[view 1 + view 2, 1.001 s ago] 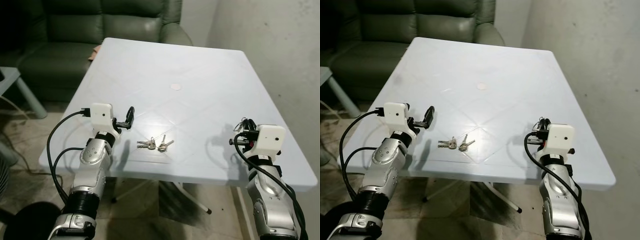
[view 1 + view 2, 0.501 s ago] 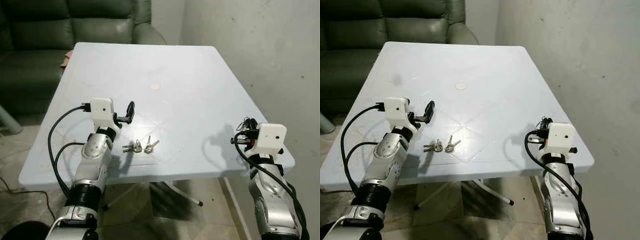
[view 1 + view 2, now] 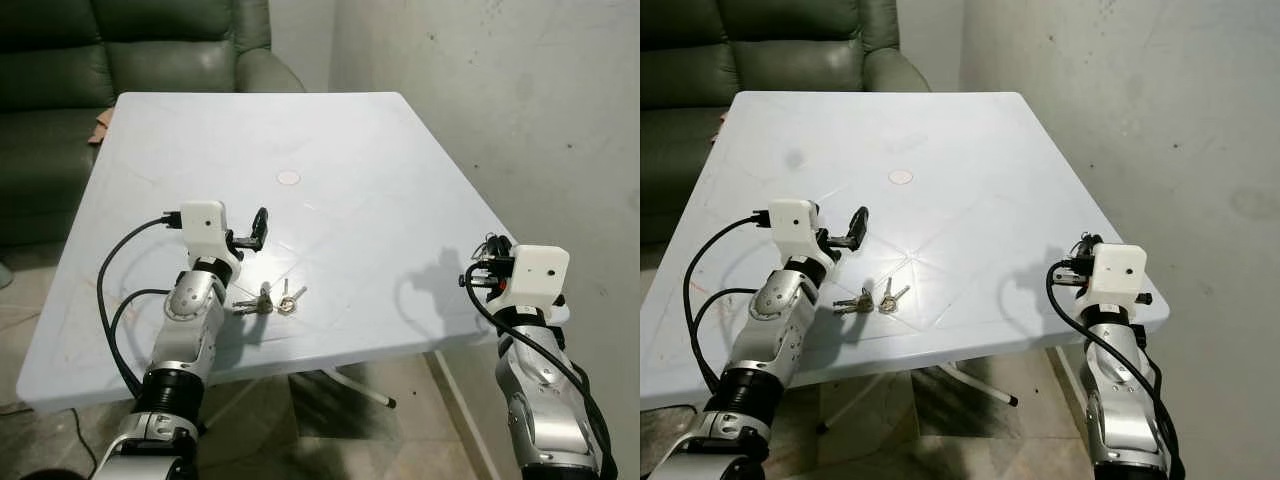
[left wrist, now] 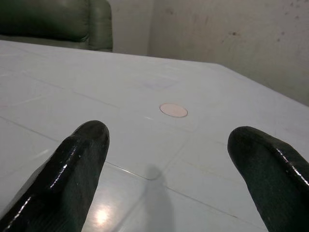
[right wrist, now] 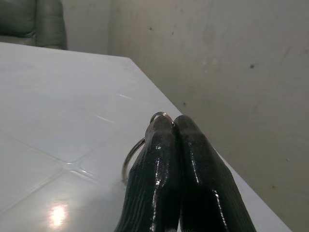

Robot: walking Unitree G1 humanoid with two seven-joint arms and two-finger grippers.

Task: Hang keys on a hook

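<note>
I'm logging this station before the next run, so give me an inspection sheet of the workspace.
Surface: white plastic table, with a small round disc near its middle.
Job's things: keys lie on the table; a key ring is in the right gripper; no hook seen.
Clutter: nothing seen.
Grippers: left gripper open above the table; right gripper shut on the key ring.
Cables: black cable loops along the left arm.
Surroundings: green sofa, bare wall.

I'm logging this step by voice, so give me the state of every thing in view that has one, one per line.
left gripper: open, fingers wide apart, above the table
right gripper: shut on a key ring, at the table's right edge
keys: lying flat on the table, loose, close beside the left arm
round disc: flat on the table
sofa: unoccupied, behind the table
</note>
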